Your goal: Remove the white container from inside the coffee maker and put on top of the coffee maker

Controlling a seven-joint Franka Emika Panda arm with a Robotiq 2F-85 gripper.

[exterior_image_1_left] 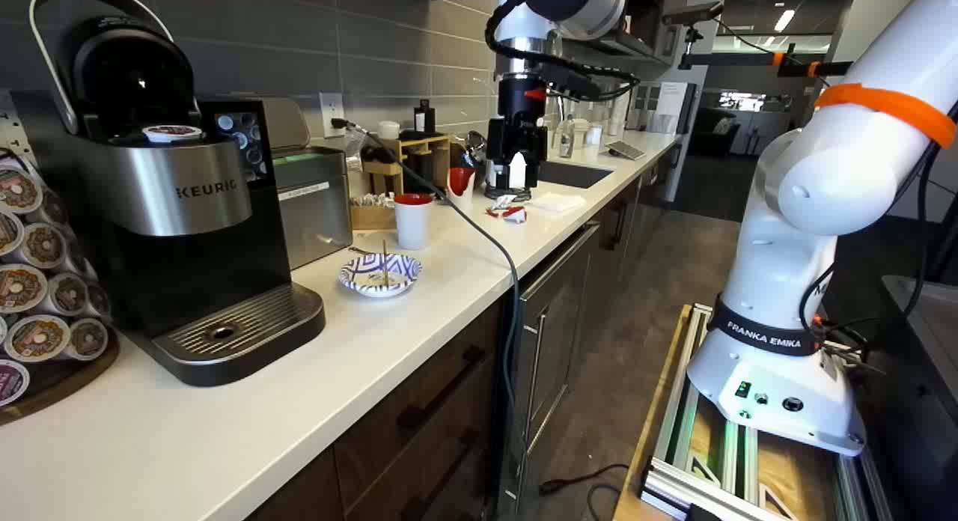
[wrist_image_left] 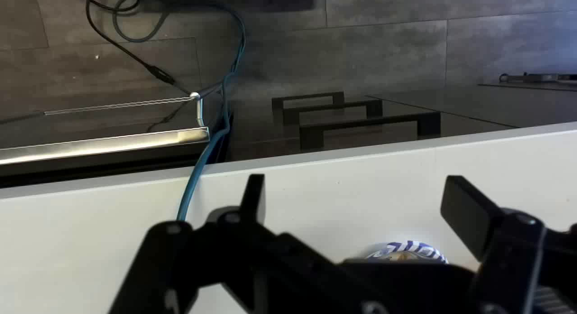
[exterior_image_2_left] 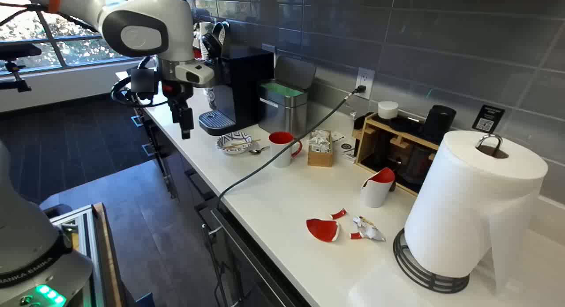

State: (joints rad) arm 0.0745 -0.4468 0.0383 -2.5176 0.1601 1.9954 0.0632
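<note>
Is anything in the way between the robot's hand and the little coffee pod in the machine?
Nothing I can see blocks the open hand from the coffee pod. The black lid of the Keurig coffee maker is tipped up behind the pod, leaving it uncovered. The patterned bowl sits lower, on the counter.

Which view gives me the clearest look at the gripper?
The wrist view: the gripper looms large along the bottom, its fingers plainly spread apart. Both exterior views show it pointing down, dark and far smaller.
</note>
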